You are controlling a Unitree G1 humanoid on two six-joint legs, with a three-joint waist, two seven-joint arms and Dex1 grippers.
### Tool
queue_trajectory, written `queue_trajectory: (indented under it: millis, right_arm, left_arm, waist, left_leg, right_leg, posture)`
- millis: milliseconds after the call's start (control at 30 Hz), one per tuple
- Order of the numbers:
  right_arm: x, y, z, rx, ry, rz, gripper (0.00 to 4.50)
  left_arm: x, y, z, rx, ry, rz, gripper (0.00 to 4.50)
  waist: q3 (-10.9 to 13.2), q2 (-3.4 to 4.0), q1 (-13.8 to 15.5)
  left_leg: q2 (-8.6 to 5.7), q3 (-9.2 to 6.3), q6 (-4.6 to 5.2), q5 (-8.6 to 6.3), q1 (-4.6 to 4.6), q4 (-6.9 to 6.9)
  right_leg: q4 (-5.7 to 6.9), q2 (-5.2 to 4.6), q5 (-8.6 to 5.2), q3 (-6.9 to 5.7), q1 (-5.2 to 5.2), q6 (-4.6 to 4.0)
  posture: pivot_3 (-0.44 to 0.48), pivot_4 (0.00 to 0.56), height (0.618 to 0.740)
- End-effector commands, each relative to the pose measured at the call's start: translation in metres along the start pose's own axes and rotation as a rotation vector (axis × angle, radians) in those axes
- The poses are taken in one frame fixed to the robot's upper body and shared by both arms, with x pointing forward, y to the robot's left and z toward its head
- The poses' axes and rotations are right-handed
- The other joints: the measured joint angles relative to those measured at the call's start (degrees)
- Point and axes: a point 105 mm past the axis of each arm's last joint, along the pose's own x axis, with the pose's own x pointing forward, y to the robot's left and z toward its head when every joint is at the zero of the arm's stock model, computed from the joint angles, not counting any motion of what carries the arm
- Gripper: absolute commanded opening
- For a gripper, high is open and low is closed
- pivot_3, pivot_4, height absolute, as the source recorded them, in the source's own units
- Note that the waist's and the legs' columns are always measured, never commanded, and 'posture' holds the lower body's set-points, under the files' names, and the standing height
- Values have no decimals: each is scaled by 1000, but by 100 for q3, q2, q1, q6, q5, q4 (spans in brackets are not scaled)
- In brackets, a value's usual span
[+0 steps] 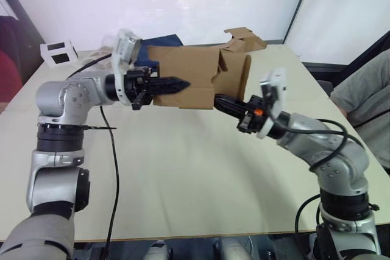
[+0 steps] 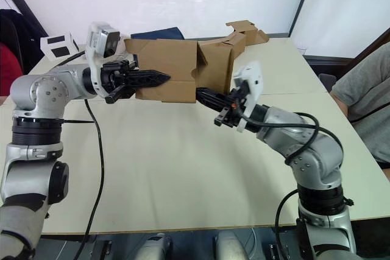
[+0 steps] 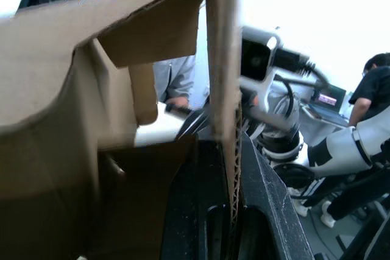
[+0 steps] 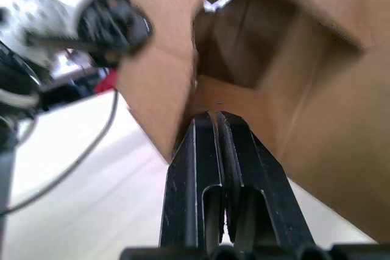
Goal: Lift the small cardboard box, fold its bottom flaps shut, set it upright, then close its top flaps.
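Small brown cardboard box [image 1: 198, 77] hangs pinched by left gripper [image 1: 177, 84]; closed right gripper [image 1: 222, 103] pushing underneath could twist it loose.

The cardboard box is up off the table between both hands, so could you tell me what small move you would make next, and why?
Probably push the right hand, fingers shut, against the loose flap at the box's open end to fold it inward. The left hand is clamped on a wall of the cardboard box, holding it above the table, and the flaps there are still unfolded.

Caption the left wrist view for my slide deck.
Left gripper clamps a wall of the small cardboard box.
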Motion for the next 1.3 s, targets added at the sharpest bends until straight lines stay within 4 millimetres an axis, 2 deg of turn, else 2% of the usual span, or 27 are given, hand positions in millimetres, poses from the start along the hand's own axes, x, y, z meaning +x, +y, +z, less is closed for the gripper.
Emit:
queue_trajectory:
  millis: [33,200,333,467,567,767,833,900,1033,1200,1300]
  right_arm:
    - [-14,3,27,-33,-53,26,77]
    - [-29,-18,37,-12,-90,-64,77]
    - [-44,-69,41,-3,-186,-317,77]
    - [-46,-97,21,-44,-137,-456,77]
    - [-41,-101,11,-38,-129,-481,77]
    - [-17,-90,-12,1,-96,-431,77]
    - [-10,-81,-11,35,-119,-375,77]
    - [-6,-62,-6,81,-155,-272,77]
    - [-7,-34,2,171,-189,-127,77]
    - [-4,-11,4,243,-197,-40,77]
    - [-2,-6,2,269,-194,-27,77]
  left_arm:
    - [-3,-2,7,40,-7,3,0]
    - [-3,-2,6,43,-9,4,0]
    - [-2,-2,8,52,-14,-1,0]
    - [0,-1,8,56,-14,-3,0]
    - [0,-2,8,59,-13,-4,0]
    - [0,-2,5,53,-8,-4,0]
    - [0,-1,4,52,-6,-1,0]
    - [-1,-1,3,51,-2,2,0]
    - [-2,1,2,46,-5,16,0]
    - [-2,2,1,41,-11,19,0]
    - [-2,3,1,39,-12,19,0]
  waist:
    - [0,0,-2]
    - [0,0,-6]
    - [0,0,-6]
    - [1,2,-10]
    - [1,2,-15]
    - [1,2,-21]
    - [1,2,-21]
    - [1,2,-5]
    - [1,2,-7]
    - [1,2,-13]
    - [1,2,-15]
  left_leg:
    - [0,0,0,0,0,0]
    - [0,0,0,0,0,-1]
    - [0,1,0,0,0,0]
    - [0,3,0,0,0,-2]
    - [0,4,0,0,0,-2]
    - [0,3,-2,1,0,-2]
    - [0,3,-3,2,0,-2]
    - [0,3,-4,2,0,-1]
    - [0,3,-31,17,-2,-1]
    - [0,1,-16,9,-1,-1]
    - [1,1,-5,3,-1,-1]
  right_leg:
    - [0,0,0,0,0,0]
    - [0,1,0,0,0,0]
    - [0,1,0,0,0,0]
    - [0,2,0,1,-4,0]
    - [1,2,0,2,-4,0]
    - [2,3,0,2,-5,0]
    - [2,3,0,2,-5,0]
    - [3,2,0,2,-5,0]
    - [1,-1,0,2,-3,0]
    - [3,1,0,1,-3,0]
    - [3,1,0,1,-4,0]
  posture:
    - [0,150,740]
    - [0,150,740]
    - [0,150,740]
    - [0,150,740]
    - [0,150,740]
    - [0,150,740]
    - [0,150,740]
    - [0,150,740]
    - [0,150,740]
    - [0,150,740]
    - [0,150,740]
